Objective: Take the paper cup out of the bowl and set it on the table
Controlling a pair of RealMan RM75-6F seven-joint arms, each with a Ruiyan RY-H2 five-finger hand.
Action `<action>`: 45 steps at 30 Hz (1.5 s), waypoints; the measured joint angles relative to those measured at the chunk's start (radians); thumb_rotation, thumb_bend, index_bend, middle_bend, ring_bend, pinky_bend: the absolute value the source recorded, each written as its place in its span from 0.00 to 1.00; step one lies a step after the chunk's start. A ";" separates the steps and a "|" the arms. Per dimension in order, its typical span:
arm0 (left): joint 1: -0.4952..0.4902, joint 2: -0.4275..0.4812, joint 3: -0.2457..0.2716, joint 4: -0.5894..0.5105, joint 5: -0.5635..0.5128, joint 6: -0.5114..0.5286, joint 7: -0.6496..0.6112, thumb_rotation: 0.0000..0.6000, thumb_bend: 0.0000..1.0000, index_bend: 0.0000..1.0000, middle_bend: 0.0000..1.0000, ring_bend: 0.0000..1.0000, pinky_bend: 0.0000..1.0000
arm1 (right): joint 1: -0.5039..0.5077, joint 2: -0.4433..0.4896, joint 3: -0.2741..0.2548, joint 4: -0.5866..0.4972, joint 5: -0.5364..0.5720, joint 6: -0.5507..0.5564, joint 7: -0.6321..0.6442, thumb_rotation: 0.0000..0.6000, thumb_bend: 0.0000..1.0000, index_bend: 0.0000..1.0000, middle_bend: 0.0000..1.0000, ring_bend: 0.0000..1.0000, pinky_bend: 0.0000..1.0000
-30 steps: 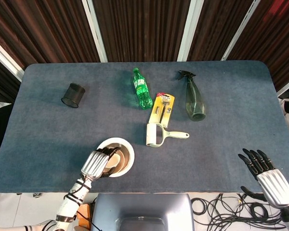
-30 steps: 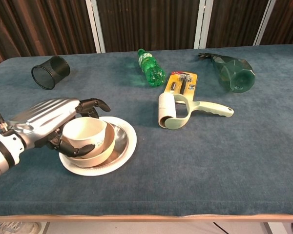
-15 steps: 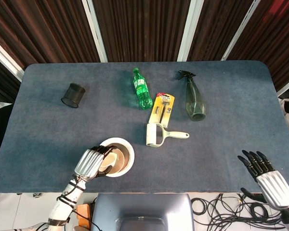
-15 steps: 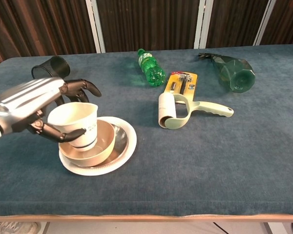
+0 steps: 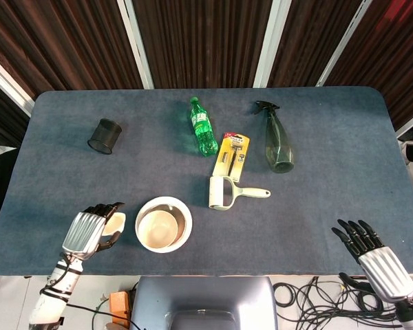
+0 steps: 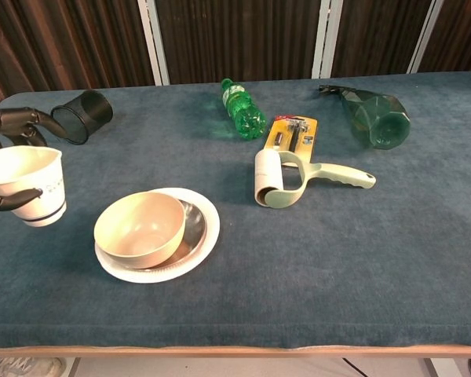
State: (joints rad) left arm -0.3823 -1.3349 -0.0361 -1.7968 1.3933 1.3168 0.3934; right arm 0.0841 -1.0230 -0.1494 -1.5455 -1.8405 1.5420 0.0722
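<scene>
My left hand (image 5: pixel 89 232) grips the white paper cup (image 6: pixel 27 185), held upright to the left of the bowl and well above the table. In the head view the cup (image 5: pixel 117 222) peeks out between the fingers. In the chest view only the fingers (image 6: pixel 16 119) of the left hand (image 6: pixel 6 157) show at the left edge, wrapped round the cup. The beige bowl (image 6: pixel 139 228) sits without the cup on a white plate (image 6: pixel 208 236); from above the bowl (image 5: pixel 158 229) lies near the front edge. My right hand (image 5: pixel 372 251) hovers with fingers spread over the table near its front right corner, holding nothing.
A black mesh pen cup (image 5: pixel 104 136) lies on its side at the back left. A green bottle (image 5: pixel 203 126), a packaged tool (image 5: pixel 232 155), a lint roller (image 5: pixel 226 192) and a dark spray bottle (image 5: pixel 277 139) lie mid-table. The table's front edge (image 6: pixel 235 347) is close to the plate.
My left hand lifted the paper cup out of the bowl and carried it leftward, away from the plate. The right hand barely shifted.
</scene>
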 measured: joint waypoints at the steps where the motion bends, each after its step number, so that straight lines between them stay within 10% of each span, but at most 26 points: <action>1: 0.003 0.000 0.003 0.012 -0.005 -0.004 -0.005 1.00 0.32 0.28 0.43 0.36 0.50 | 0.001 0.000 0.000 -0.001 0.000 -0.004 -0.002 1.00 0.11 0.01 0.00 0.00 0.01; 13: 0.035 -0.066 0.023 0.198 -0.071 -0.048 -0.040 1.00 0.32 0.24 0.34 0.32 0.48 | -0.005 -0.005 -0.013 0.004 -0.025 -0.011 -0.028 1.00 0.11 0.01 0.00 0.00 0.01; 28: 0.053 -0.070 0.038 0.248 -0.044 -0.059 -0.084 1.00 0.30 0.00 0.00 0.00 0.30 | -0.011 -0.004 -0.004 -0.022 0.004 -0.031 -0.057 1.00 0.11 0.00 0.00 0.00 0.01; 45: 0.259 0.148 0.100 0.068 0.095 0.290 -0.078 1.00 0.30 0.00 0.00 0.00 0.25 | -0.036 -0.007 0.033 -0.049 0.086 -0.013 -0.086 1.00 0.11 0.00 0.00 0.00 0.02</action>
State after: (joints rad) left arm -0.1233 -1.1867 0.0644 -1.7286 1.4881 1.6067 0.3153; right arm 0.0482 -1.0296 -0.1161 -1.5948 -1.7548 1.5291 -0.0140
